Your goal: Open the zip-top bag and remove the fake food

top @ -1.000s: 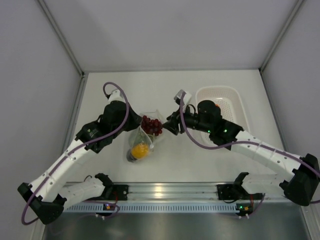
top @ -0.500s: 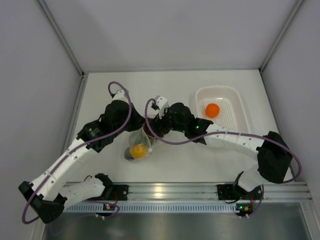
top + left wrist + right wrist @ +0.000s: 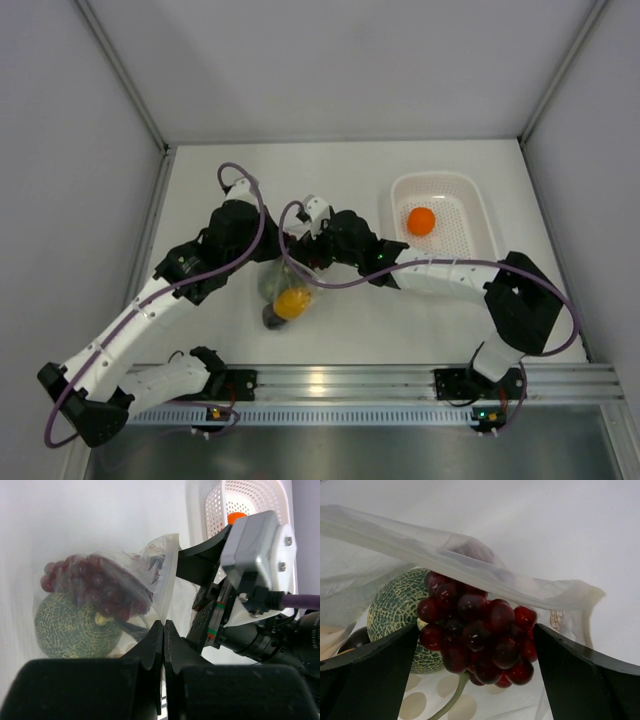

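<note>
The zip-top bag (image 3: 283, 285) lies mid-table, clear with white dots. My left gripper (image 3: 163, 625) is shut on the bag's rim, holding the mouth up. In the top view my left gripper (image 3: 268, 263) sits at the bag's left edge. My right gripper (image 3: 475, 627) is open inside the mouth, one finger on each side of the dark red grape bunch (image 3: 475, 635). Behind the grapes lies the green melon (image 3: 395, 610), beside a small dark fruit (image 3: 355, 637). The top view shows a yellow-orange fruit (image 3: 292, 301) low in the bag. The grape bunch (image 3: 95, 580) and melon (image 3: 70, 625) show through the plastic.
A white perforated basket (image 3: 474, 212) stands at the right rear with an orange ball (image 3: 421, 221) in it. The basket (image 3: 250, 497) also shows beyond the right arm in the left wrist view. A metal rail borders the table's near edge.
My right arm has swung left and pushed its gripper into the bag's mouth, its jaws spreading wider. The basket's orange ball has come into full view. The bag's lower end has shifted slightly nearer.
</note>
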Tool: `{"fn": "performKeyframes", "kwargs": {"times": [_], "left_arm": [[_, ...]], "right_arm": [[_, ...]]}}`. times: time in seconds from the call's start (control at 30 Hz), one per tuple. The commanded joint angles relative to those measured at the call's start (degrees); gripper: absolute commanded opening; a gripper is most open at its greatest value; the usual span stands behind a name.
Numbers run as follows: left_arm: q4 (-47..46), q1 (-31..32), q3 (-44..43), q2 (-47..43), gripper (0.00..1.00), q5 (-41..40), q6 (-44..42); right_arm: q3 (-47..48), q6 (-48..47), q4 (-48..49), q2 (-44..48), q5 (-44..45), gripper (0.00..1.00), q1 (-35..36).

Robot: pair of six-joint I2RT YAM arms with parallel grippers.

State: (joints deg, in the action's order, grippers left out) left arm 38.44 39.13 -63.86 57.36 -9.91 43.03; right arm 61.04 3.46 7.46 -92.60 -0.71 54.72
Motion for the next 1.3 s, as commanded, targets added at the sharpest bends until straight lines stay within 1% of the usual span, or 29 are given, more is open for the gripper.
{"fn": "performKeyframes", "kwargs": {"times": [0.0, 0.1, 0.2, 0.23, 0.3, 0.33, 0.37, 0.4, 0.6, 0.8, 1.13, 1.27], "left_arm": [[-6.9, 0.2, 0.6, -1.4, 0.0, 1.6, -1.2], [-7.0, 0.2, 0.9, -1.3, 0.0, 2.3, -1.6], [-7.0, 0.2, 1.5, -1.6, 0.0, 2.3, -2.2], [-6.9, 0.2, 1.5, -2.1, 0.0, 2.1, -2.2], [-6.9, 0.2, 2.1, -2.4, 0.0, 1.0, -2.5], [-6.9, 0.2, 2.2, -2.9, 0.0, 0.8, -2.6], [-6.8, 0.2, 2.3, -3.0, 0.0, 0.1, -2.6], [-6.9, 0.2, 2.6, -3.3, 0.0, 0.0, -2.5], [-6.8, 0.2, 3.1, -3.7, 0.0, -1.2, -2.6], [-6.9, 0.1, 3.7, -3.6, 0.0, -1.9, -2.9], [-6.8, 0.1, 3.8, -2.2, 0.0, -3.9, -3.3], [-6.9, 0.1, 3.8, -0.6, 0.0, -3.1, -3.9]], "right_arm": [[-0.4, -0.1, 6.9, -2.6, -6.0, 0.98, 0.7], [1.5, -0.1, 6.6, -4.9, -7.7, 0.94, 0.8], [2.5, -0.1, 6.4, -6.3, -8.5, 0.84, 0.7], [2.4, 0.0, 6.5, -6.3, -8.4, 0.66, 0.7], [2.0, 0.3, 7.2, -5.8, -8.1, 0.47, 0.7], [1.8, 0.3, 7.5, -5.6, -8.0, 0.27, 0.7], [1.6, 0.3, 7.5, -5.4, -7.7, 0.12, 0.7], [1.5, 0.3, 7.5, -4.8, -7.6, 0.0, 0.7], [0.4, 0.2, 6.8, -1.5, -6.5, 0.0, 0.8], [1.1, -0.4, 3.6, 1.3, -5.5, 0.0, 0.8], [5.7, -2.5, -6.8, 5.9, -3.3, 0.0, 2.3], [8.4, -2.9, -11.6, 8.7, -0.4, 0.0, 3.2]]}}
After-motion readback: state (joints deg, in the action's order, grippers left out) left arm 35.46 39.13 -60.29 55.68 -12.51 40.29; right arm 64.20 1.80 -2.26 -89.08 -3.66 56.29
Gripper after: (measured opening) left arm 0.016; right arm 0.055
